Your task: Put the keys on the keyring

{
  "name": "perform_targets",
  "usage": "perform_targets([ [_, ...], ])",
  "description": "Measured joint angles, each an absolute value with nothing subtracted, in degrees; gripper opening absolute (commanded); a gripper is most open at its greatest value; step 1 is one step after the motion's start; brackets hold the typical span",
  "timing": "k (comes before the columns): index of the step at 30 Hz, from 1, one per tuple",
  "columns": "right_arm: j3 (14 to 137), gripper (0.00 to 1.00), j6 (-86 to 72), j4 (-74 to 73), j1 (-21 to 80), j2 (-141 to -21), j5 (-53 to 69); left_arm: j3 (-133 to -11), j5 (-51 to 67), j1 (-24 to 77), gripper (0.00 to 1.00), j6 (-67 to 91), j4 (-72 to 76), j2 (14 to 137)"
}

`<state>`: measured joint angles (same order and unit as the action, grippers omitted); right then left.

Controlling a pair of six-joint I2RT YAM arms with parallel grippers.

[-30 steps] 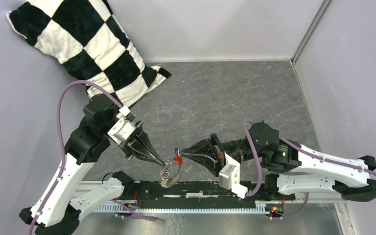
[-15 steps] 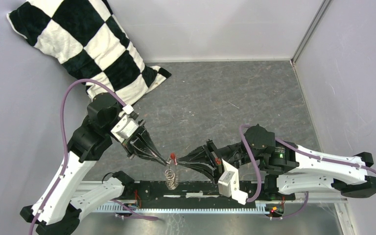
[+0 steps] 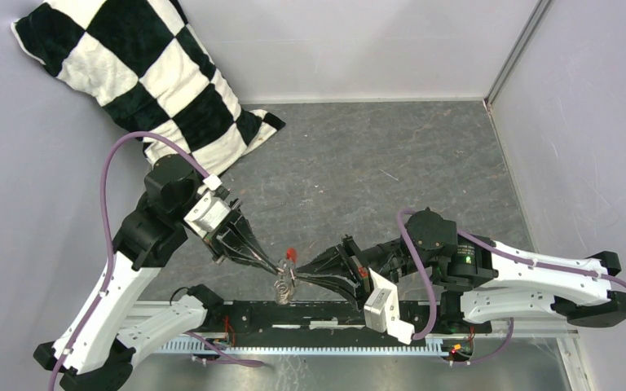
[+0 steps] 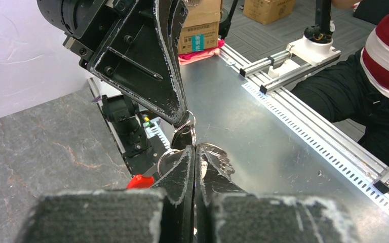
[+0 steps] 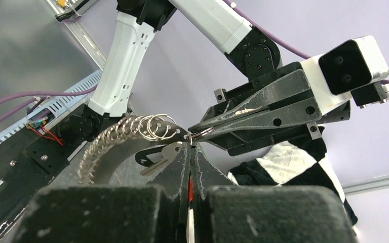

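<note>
The keyring (image 3: pixel 284 285), a thin silvery loop strung with many small rings, hangs between both grippers above the table's near rail. Its red tag (image 3: pixel 291 253) sticks up beside the tips. My left gripper (image 3: pixel 279 267) is shut on the keyring (image 4: pixel 168 158); the red tag (image 4: pixel 141 181) lies left of its fingers. My right gripper (image 3: pixel 297 274) is shut, tip to tip with the left one (image 5: pixel 195 134). A small silvery key (image 5: pixel 161 156) sticks out at its tips (image 5: pixel 190 145), and the ring chain (image 5: pixel 149 126) trails to the left. Red shows in the gap between its fingers.
A black-and-white checked pillow (image 3: pixel 143 77) lies at the far left against the wall. The black rail (image 3: pixel 326 314) with the arm bases runs along the near edge, right under the grippers. Pale walls close the left, back and right sides.
My right gripper has moved slightly nearer, still close to the left gripper's tips. The keyring bunch has shifted slightly and the red tag now sits higher beside the tips.
</note>
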<state>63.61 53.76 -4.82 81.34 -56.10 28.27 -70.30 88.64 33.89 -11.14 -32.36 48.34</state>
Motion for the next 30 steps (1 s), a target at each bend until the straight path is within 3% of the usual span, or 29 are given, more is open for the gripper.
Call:
perform_targets([
  [30, 64.18, 0.01, 54.94, -4.80, 81.38, -56.34, 26.44, -70.32, 88.66, 33.89, 0.02, -9.80, -31.88, 49.01],
])
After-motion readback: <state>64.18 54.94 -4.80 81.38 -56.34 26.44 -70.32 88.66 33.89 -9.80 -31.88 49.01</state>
